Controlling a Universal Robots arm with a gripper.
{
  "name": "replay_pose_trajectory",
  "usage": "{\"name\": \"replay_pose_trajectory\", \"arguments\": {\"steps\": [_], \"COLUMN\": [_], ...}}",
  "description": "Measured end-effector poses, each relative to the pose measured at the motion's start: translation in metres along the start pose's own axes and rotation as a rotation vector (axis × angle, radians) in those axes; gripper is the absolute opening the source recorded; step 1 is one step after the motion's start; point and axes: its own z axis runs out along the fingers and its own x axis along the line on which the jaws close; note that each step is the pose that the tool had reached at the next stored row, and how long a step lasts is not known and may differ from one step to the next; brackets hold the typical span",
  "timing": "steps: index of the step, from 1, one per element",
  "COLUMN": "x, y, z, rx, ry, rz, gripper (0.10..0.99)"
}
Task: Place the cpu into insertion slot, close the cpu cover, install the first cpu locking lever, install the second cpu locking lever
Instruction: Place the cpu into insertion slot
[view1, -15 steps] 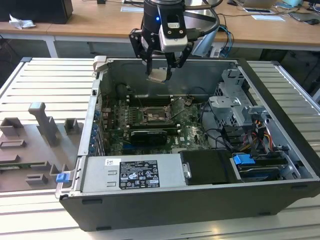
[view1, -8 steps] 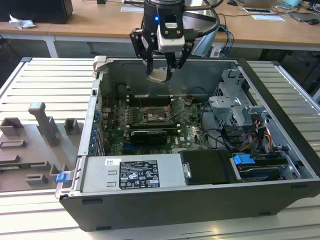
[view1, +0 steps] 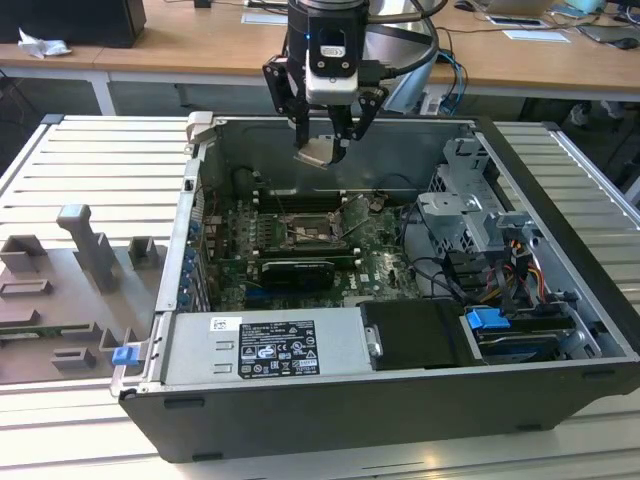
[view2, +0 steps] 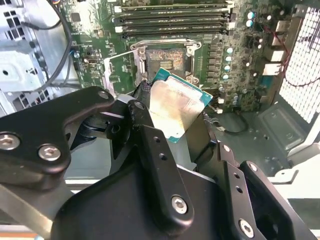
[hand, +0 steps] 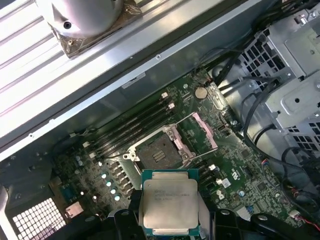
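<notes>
Cpu (hand: 170, 202) is seen clamped by its edges in the gripper (view1: 321, 149), held well above the insertion slot (hand: 157, 154), which is left bare with the cpu cover (hand: 205, 131) swung open beside it. For a clean seating, the cpu is probably best levelled and squared to the slot's rim.

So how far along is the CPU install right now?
Picked up: the tool is shut on the cpu, held above the board. The insertion slot sits empty with the cpu cover swung open. Seating, closing and both locking steps are not yet done.
</notes>
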Motion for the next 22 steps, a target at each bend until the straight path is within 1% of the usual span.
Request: {"name": "replay_pose_trajectory", "arguments": {"steps": [11,13,22], "x": [0.0,0.0,-0.0001], "y": [-0.0001,-0.0002,-0.0003], "z": [0.0012,0.0018,0.0039], "rx": [-0.002,-0.002,-0.004], "ry": [-0.0117,-0.0158,-0.0255], "rz": [0.13,0.174,0.285], "gripper": [0.525,0.525,0.525]}}
